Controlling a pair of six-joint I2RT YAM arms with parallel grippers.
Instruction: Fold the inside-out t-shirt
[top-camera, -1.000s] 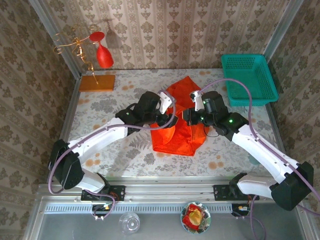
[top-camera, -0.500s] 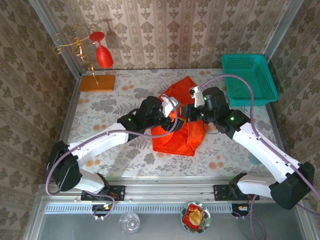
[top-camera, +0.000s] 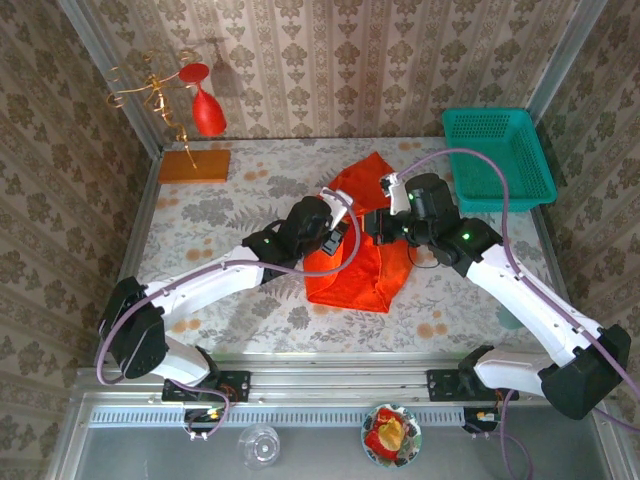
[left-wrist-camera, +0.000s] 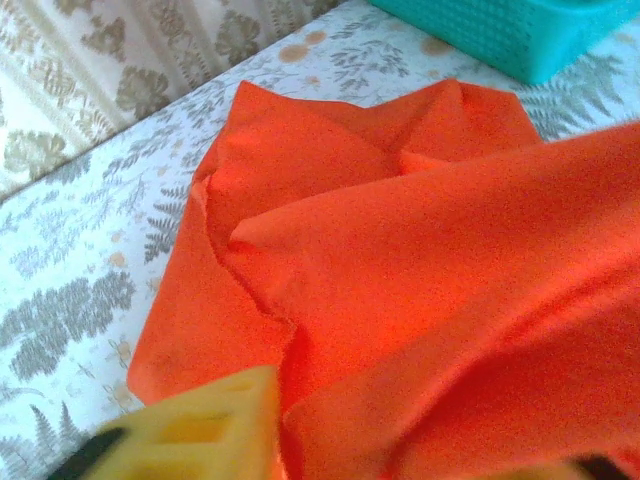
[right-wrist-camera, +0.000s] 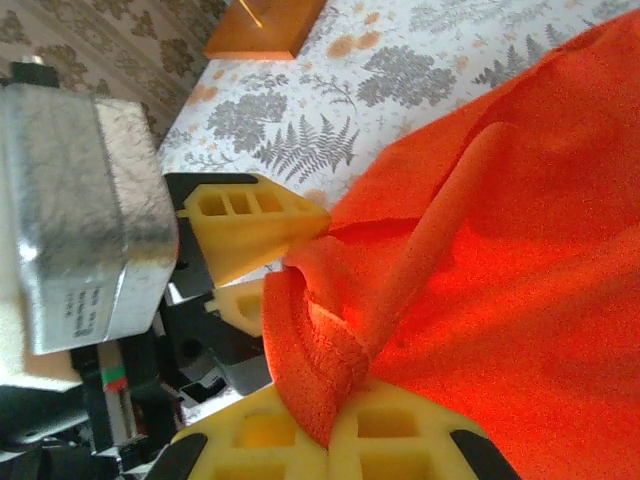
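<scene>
The inside-out t-shirt (top-camera: 350, 270) is bright orange-red and lies crumpled in the middle of the table, with part of it lifted between the two arms. My right gripper (top-camera: 380, 226) is shut on a bunched fold of the t-shirt (right-wrist-camera: 520, 250), which is pinched between its yellow fingertips (right-wrist-camera: 250, 440). My left gripper (top-camera: 336, 222) faces it a short way to the left. Its two yellow fingers (right-wrist-camera: 250, 225) stand close together on the curled edge of the same fold. In the left wrist view one yellow finger (left-wrist-camera: 200, 430) presses against the cloth (left-wrist-camera: 400, 250).
A teal basket (top-camera: 497, 155) stands at the back right. An orange-brown board (top-camera: 194, 165) lies at the back left, with a red wine glass (top-camera: 208, 112) hanging on a gold wire stand above it. Patterned walls close in the back and sides.
My left gripper has hardly moved across; it was wide open and is now closing on the lifted edge of the shirt. The right gripper has kept its hold, shifting slightly.
</scene>
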